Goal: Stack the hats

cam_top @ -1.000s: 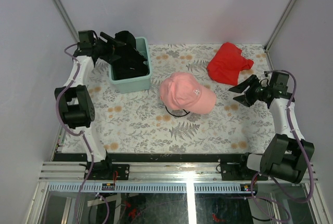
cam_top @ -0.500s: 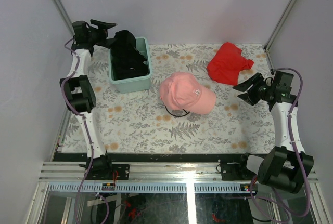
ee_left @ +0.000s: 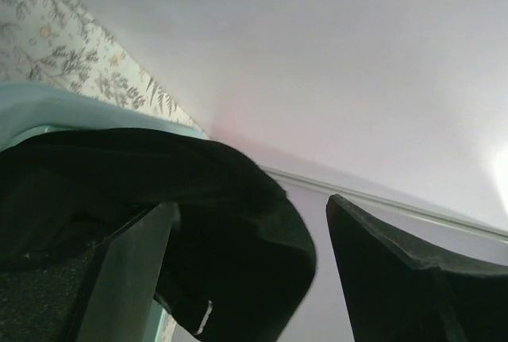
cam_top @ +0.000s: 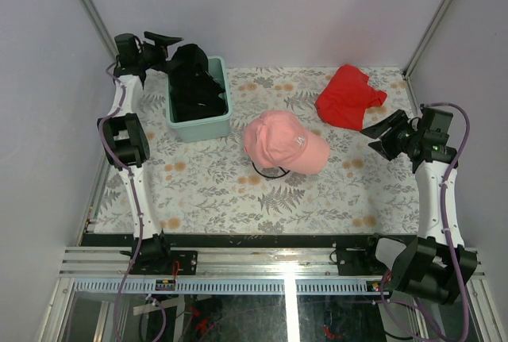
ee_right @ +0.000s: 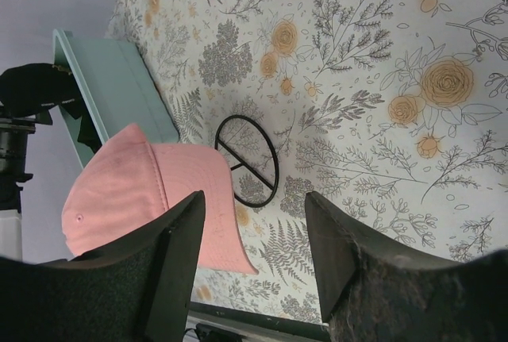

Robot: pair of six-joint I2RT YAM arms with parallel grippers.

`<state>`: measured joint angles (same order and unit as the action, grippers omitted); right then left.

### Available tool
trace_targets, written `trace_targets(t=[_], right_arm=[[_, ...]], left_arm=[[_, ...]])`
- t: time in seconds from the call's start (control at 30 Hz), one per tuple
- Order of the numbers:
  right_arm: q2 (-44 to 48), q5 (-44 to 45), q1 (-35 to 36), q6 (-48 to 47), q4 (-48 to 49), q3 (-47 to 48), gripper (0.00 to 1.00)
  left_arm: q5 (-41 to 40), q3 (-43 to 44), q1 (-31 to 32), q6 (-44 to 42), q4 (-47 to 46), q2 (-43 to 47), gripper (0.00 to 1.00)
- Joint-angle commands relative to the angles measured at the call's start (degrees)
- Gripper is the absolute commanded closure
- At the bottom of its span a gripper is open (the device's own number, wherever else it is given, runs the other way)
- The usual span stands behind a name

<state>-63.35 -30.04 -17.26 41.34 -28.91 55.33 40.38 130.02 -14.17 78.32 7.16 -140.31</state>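
My left hand [cam_top: 168, 43] and right hand [cam_top: 375, 140] both gape empty; the black caps [cam_top: 194, 88] heaped in the tub [cam_top: 198, 128] may snag its rim and drag it onto the pink cap [cam_top: 282, 142] on the worktop [cam_top: 230, 199].

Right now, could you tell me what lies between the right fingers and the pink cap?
Only bare floral table cover separates the right fingers from the pink cap, per the top view.

Nothing can be read; the white logo [cam_top: 302, 140] on the pink cap [cam_top: 274, 140] is too small to make out.
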Motion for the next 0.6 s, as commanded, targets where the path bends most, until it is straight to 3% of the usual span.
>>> trace_targets(t=[0.0,0.2,0.3,0.57], right_arm=[[1.58,0.86,0.29,1.32,-0.71,2.18,0.4],[2.56,0.62,0.27,1.15,-1.13,1.47,0.4],[2.97,0.51,0.25,0.8,-1.36,1.04,0.4],[3.5,0.03,0.27,0.4,-1.32,0.38,0.4]], left_arm=[[5.53,-5.27,0.73,-3.61,-0.63,2.42,0.23],[5.88,-7.85,1.15,-6.48,1.81,2.88,0.22],[5.58,-6.83,1.42,-5.98,1.81,2.4,0.27],[5.02,-4.78,1.77,-3.82,0.82,2.07,0.76]])
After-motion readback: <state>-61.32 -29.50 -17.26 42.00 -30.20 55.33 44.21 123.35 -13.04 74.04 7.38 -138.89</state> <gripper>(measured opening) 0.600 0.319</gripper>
